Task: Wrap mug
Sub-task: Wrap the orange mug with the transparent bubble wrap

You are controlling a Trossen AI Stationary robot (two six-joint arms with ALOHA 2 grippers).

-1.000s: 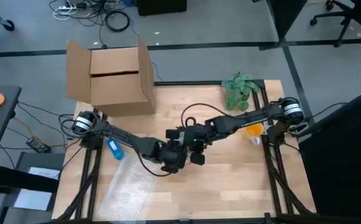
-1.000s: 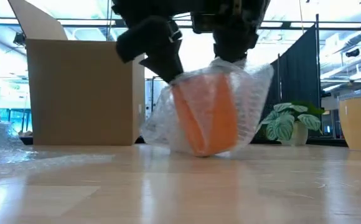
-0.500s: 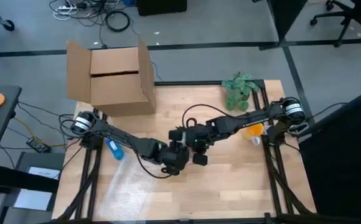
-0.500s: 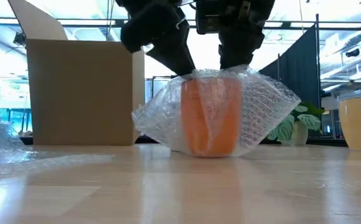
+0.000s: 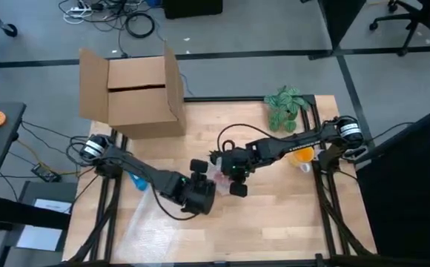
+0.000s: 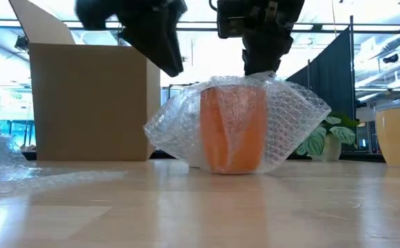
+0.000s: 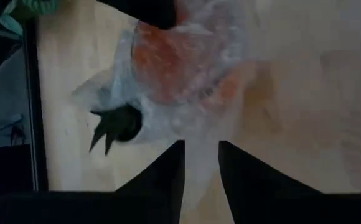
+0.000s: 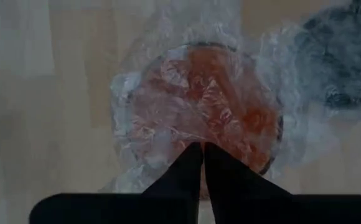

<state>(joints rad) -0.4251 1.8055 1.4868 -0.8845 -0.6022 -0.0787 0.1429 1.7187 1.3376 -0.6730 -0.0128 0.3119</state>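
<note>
The orange mug [image 6: 232, 129], draped in clear bubble wrap [image 6: 293, 120], stands upright mid-table. The right gripper [image 8: 203, 163], fingers closed, pins the wrap atop it. The left gripper [image 7: 200, 168], fingers apart, hangs beside it. Judged step: securing loose wrap; next, tuck the flared edges.

Orange mug [image 8: 221, 102] seen from above, covered in clear bubble wrap [image 8: 168, 74]. Wooden table [image 8: 43, 124] underneath. Right gripper [image 8: 203, 149] over the mug's rim, two dark fingers [image 8: 183, 171] pressed together, pinching the wrap. Dark blurry shape [image 8: 348, 56] off to one side.
</note>
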